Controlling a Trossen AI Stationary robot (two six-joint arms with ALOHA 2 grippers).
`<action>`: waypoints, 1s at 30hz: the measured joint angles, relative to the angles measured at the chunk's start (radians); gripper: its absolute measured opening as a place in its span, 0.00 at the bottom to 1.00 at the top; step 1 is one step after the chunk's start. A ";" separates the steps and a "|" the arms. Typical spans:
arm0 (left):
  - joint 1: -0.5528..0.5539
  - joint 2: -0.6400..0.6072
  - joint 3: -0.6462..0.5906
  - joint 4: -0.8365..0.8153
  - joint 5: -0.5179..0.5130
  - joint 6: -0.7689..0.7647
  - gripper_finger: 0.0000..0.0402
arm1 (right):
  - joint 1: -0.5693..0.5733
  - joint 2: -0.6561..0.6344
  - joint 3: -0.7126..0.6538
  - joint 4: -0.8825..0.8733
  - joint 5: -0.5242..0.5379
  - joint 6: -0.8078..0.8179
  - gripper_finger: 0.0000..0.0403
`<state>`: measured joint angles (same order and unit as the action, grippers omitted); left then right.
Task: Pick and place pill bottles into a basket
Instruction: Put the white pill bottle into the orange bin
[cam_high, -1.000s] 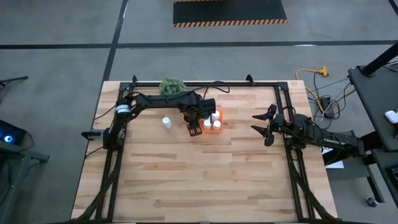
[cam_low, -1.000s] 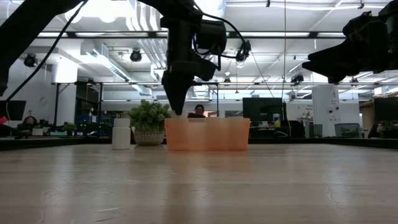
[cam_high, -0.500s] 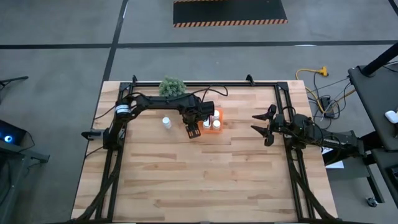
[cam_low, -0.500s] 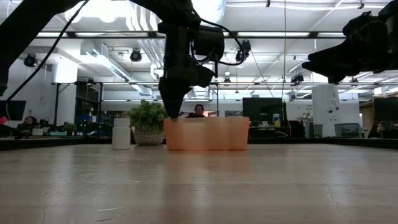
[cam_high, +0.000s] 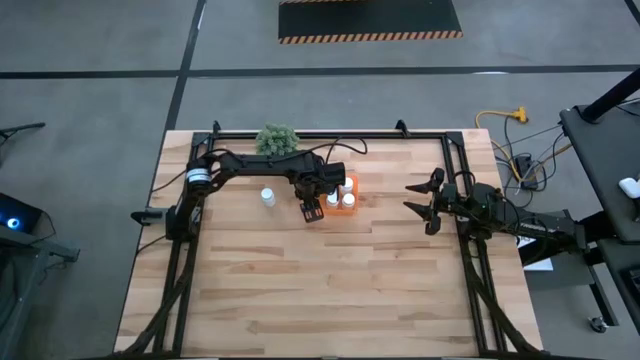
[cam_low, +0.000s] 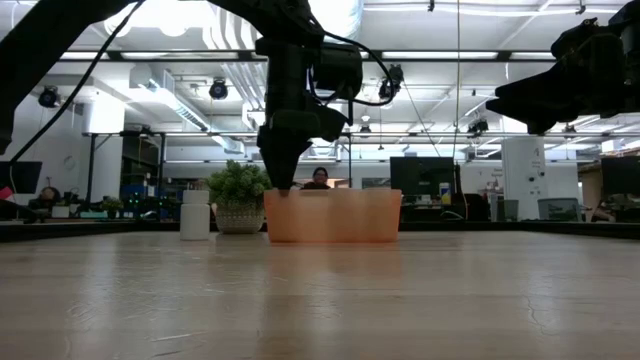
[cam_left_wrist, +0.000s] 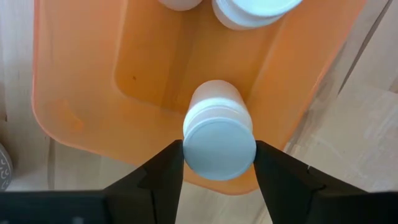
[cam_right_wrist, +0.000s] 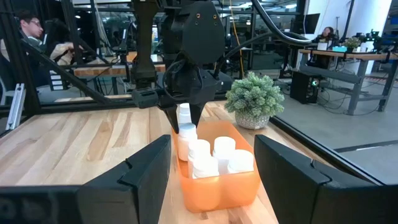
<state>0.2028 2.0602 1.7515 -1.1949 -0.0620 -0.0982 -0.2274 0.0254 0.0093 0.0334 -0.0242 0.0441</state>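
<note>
The orange basket (cam_high: 350, 208) sits at mid-table, right of the green plant (cam_high: 277, 138), with other white pill bottles (cam_right_wrist: 217, 155) standing in it. My left gripper (cam_left_wrist: 219, 167) points down over the basket's left end (cam_low: 283, 200), opening around one white pill bottle (cam_left_wrist: 217, 112) inside the basket walls. Another bottle (cam_high: 268, 197) stands on its base on the table left of the basket; it also shows in the low view (cam_low: 195, 216). My right gripper (cam_high: 422, 206) is open and empty at the table's right side, above the table. My left gripper is letting go of the bottle's white cap (cam_left_wrist: 219, 148) between its two fingers, one on each side of it. The fingers come from above, pointing down. The bottle is nearly upright within the basket's left end, close to the wall; whether its base rests on the floor is hidden.
The plant (cam_low: 238, 198) stands in its pot behind and left of the basket. Black frame rails (cam_high: 460, 180) run along the table's left, right and far sides. Bare wood (cam_high: 320, 290) lies in front of the basket.
My left gripper has come down a little with the bottle, toward the basket's left end, and shifted slightly toward the table's left edge. It is letting go of the bottle.
</note>
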 joint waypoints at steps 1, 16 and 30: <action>0.000 0.000 0.000 0.000 0.000 0.000 0.44 | 0.000 0.000 0.000 0.000 0.000 0.000 0.54; -0.001 -0.099 0.025 -0.093 -0.001 -0.074 0.44 | 0.000 0.002 0.000 0.000 0.001 0.000 0.54; 0.000 -0.120 0.011 -0.211 -0.123 -0.232 0.44 | 0.000 0.003 0.000 0.000 0.000 0.000 0.54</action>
<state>0.2028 1.9404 1.7626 -1.4058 -0.1847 -0.3304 -0.2272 0.0280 0.0093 0.0334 -0.0238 0.0441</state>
